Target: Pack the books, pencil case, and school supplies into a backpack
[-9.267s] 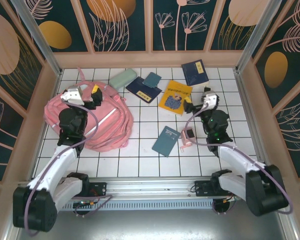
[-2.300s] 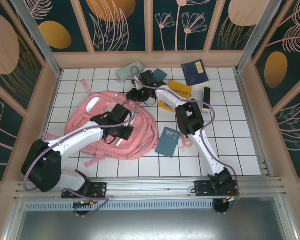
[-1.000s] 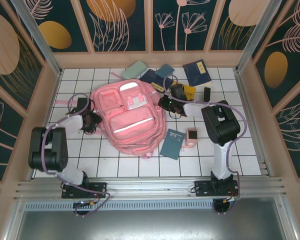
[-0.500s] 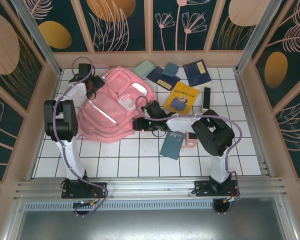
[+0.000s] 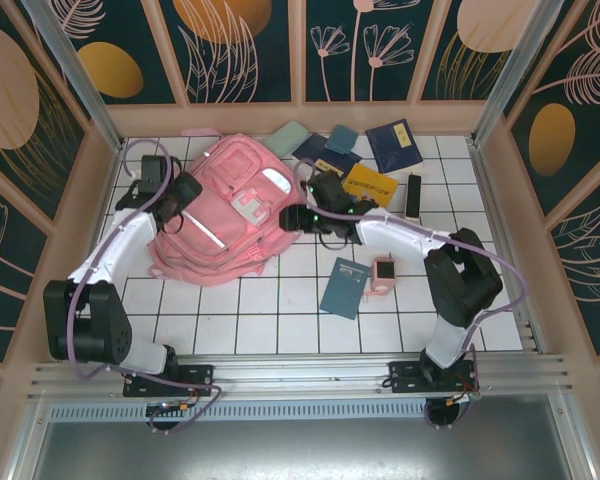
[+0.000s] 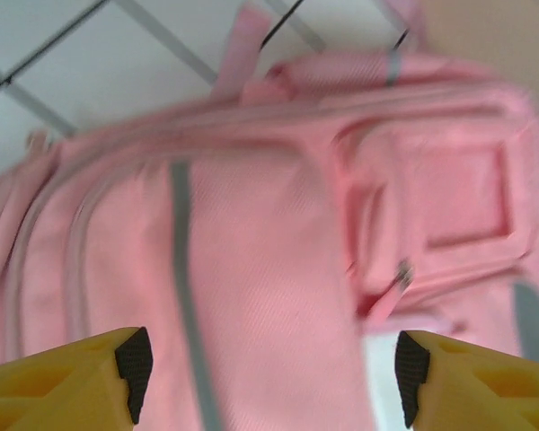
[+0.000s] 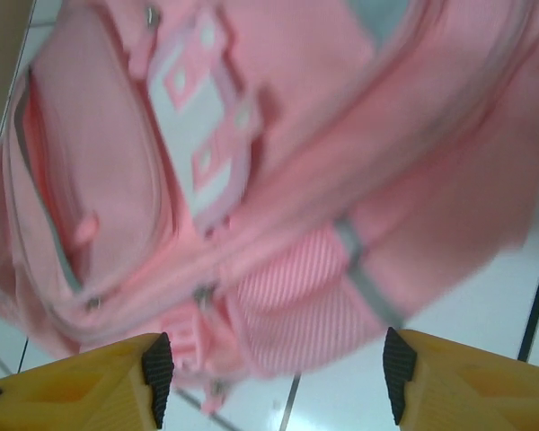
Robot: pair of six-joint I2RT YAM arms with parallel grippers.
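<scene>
Top external view: the backpack (image 5: pixel 225 225) lies face up on the far left part of the tiled table (image 5: pixel 280 330). The left gripper (image 5: pixel 183 190) is at its left edge and the right gripper (image 5: pixel 294 216) at its right edge, so the bag sits between the two. Just behind it lie the pencil case (image 5: pixel 290 137), a navy book (image 5: pixel 318 151) and the teal pad (image 5: pixel 340 138). The yellow book (image 5: pixel 372 185), another navy book (image 5: pixel 393 146) and the black bar (image 5: pixel 413 196) lie to the right. The teal book (image 5: pixel 342 288) and pink cube gadget (image 5: pixel 384 270) sit nearer, apart from the bag. In the left wrist view the yellow fingers (image 6: pixel 72 377) stand wide apart and pinch nothing. The backpack (image 6: pixel 278 224) spreads beyond their black tips, and whether they touch the fabric I cannot tell. In the right wrist view the fingers (image 7: pixel 467 377) are likewise spread and grip nothing. The backpack (image 7: pixel 278 206) lies ahead of them, its white buckle (image 7: pixel 202 135) up and left of the gap.
</scene>
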